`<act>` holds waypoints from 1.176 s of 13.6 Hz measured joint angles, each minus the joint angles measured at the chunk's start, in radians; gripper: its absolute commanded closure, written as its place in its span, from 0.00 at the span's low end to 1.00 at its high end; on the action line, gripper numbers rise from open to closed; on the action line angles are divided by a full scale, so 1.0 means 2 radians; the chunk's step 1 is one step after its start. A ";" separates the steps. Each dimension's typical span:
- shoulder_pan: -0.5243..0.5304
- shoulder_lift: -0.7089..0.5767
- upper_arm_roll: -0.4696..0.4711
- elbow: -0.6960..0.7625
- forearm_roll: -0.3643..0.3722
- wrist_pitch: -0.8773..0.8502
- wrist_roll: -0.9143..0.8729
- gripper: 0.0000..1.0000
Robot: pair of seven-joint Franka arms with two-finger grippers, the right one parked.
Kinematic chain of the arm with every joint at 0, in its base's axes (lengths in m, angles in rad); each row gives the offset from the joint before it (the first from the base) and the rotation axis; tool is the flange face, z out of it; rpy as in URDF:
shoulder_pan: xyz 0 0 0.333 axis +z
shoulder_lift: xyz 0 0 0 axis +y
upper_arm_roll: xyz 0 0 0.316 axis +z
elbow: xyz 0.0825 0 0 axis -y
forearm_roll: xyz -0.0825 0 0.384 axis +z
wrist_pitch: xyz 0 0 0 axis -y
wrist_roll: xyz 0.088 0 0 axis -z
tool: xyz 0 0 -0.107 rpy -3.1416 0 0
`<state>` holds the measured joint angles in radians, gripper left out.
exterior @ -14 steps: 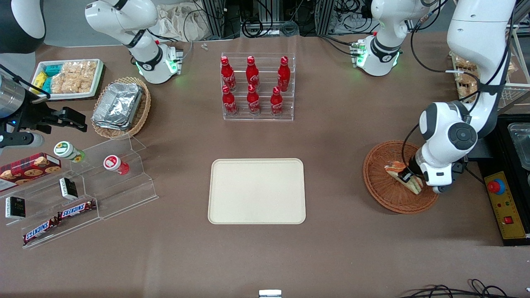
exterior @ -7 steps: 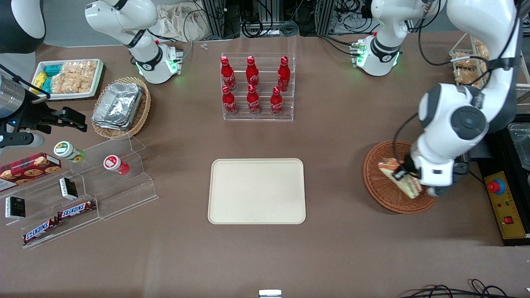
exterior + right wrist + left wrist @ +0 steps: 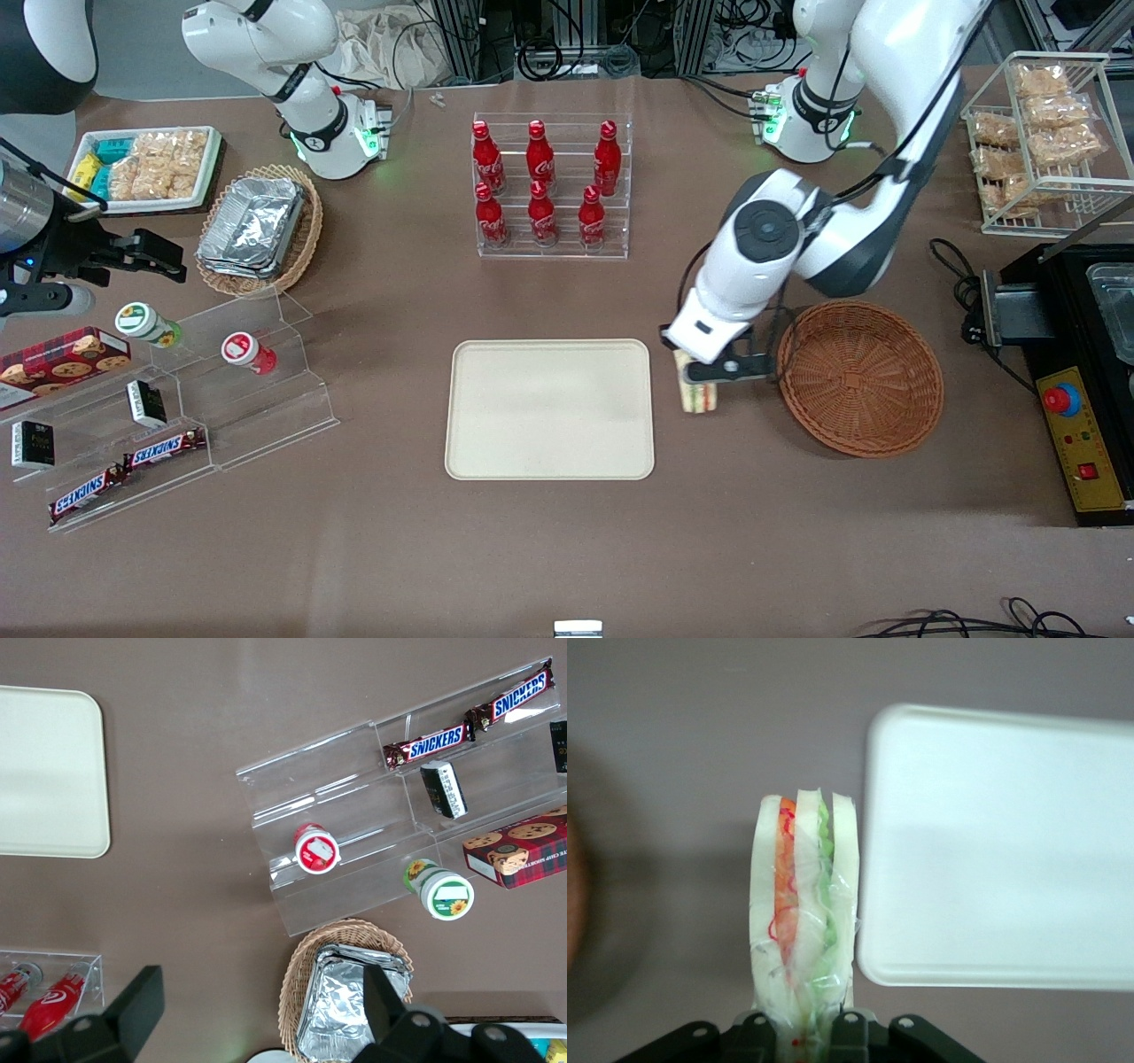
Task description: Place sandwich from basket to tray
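Note:
My left gripper [image 3: 700, 377] hangs above the table between the basket [image 3: 859, 377] and the tray [image 3: 549, 409], shut on the sandwich [image 3: 696, 394]. The wrapped wedge shows white bread with orange and green layers, and its narrow end is pinched between the fingers [image 3: 849, 1032] in the left wrist view, where the sandwich [image 3: 802, 912] hangs just beside the tray's rim [image 3: 868, 957]. The reddish-brown wicker basket holds nothing. The cream tray lies bare [image 3: 44, 771].
A clear rack of red cola bottles [image 3: 551, 186] stands farther from the front camera than the tray. Toward the parked arm's end are a tan basket of foil containers [image 3: 257, 229], a clear stepped snack stand [image 3: 177, 416] and a white snack tray [image 3: 146, 168]. A wire rack of snacks [image 3: 1041, 133] and a black box [image 3: 1076, 354] lie at the working arm's end.
The gripper has lifted the sandwich out of the basket and carried it sideways to the edge of the tray. The basket is now empty.

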<state>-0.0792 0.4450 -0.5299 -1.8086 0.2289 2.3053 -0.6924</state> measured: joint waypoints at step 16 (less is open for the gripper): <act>-0.012 0.096 0.003 0.076 0.039 0.099 -0.013 0.00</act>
<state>-0.1037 0.6362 -0.5230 -1.6563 0.3059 2.5042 -0.7179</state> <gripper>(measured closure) 0.000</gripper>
